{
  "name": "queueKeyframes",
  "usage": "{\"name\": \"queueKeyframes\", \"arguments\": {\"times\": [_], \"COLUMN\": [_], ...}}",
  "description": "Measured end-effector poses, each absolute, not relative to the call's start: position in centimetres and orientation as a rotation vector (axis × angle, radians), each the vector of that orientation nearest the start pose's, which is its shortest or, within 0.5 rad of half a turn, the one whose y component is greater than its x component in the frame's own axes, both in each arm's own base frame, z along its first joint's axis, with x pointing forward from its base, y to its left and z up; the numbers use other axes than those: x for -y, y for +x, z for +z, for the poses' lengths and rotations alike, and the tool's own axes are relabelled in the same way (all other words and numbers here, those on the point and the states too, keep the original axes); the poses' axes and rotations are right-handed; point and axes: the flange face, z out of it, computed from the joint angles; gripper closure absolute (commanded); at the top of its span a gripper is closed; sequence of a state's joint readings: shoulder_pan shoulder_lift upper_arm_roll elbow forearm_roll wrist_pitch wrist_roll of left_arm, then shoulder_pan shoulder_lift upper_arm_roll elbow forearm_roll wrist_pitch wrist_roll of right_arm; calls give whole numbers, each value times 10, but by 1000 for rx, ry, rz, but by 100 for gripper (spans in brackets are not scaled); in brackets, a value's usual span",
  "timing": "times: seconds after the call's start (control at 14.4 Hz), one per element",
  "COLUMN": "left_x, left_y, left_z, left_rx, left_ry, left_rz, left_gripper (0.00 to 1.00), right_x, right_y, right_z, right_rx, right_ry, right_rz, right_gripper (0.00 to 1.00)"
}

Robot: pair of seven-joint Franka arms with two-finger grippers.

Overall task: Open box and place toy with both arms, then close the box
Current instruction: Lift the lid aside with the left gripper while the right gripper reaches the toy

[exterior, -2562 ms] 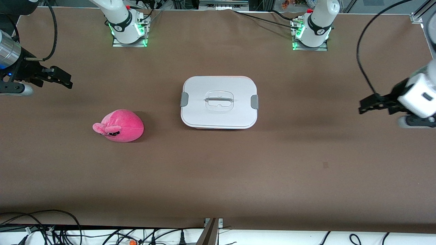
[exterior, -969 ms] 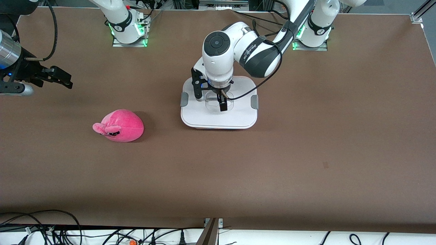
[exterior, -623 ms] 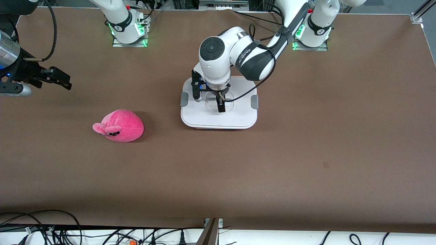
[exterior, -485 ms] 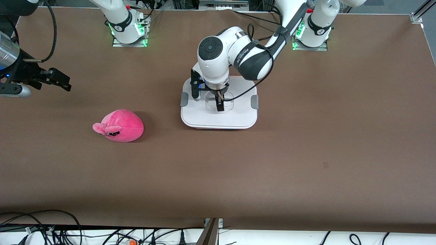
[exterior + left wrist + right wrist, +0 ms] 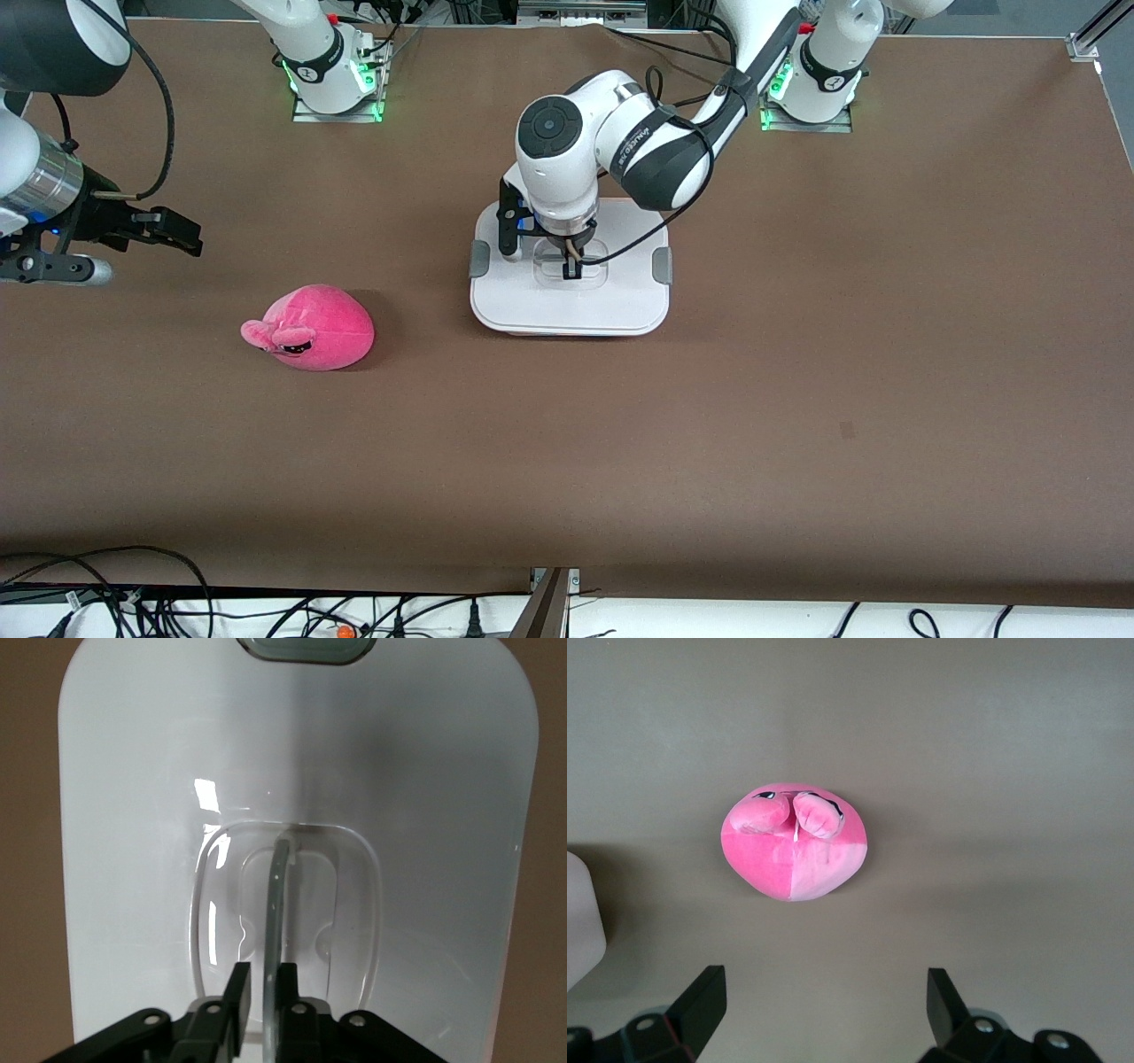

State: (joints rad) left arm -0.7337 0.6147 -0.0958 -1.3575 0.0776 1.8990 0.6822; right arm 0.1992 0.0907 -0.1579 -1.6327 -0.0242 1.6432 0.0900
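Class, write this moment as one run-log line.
left gripper: shut on lid handle | box: closed | right gripper: open, over table | toy: on table

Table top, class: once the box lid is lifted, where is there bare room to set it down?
Bare brown table runs from the box toward the left arm's end, and nearer the camera. Crowded: the toy with the open right gripper nearby; the left gripper grips the lid handle.

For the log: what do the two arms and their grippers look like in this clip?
Both arms are white and jointed with black bands. The left arm has a round dark cap on one joint, lettering on a black band and a black cable looping along it. The right arm shows a silver wrist ring and a black cable. Both bases glow green. The left gripper and right gripper are black, two-fingered.
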Motion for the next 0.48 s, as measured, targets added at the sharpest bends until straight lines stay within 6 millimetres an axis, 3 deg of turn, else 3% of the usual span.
{"name": "queueKeyframes", "arguments": {"times": [0.28, 0.48], "left_x": [513, 510], "left_y": [499, 499], "left_z": [364, 380], "left_rx": [-2155, -2151], "left_ry": [-2254, -2256], "left_rz": [91, 78], "left_gripper": [100, 100], "right_x": [-30, -47], "right_y": [581, 587], "right_z": [549, 523], "right_rx": [-41, 37], "right_ry": [-3182, -3186], "right_rz": [135, 212], "right_gripper": [0, 0]}}
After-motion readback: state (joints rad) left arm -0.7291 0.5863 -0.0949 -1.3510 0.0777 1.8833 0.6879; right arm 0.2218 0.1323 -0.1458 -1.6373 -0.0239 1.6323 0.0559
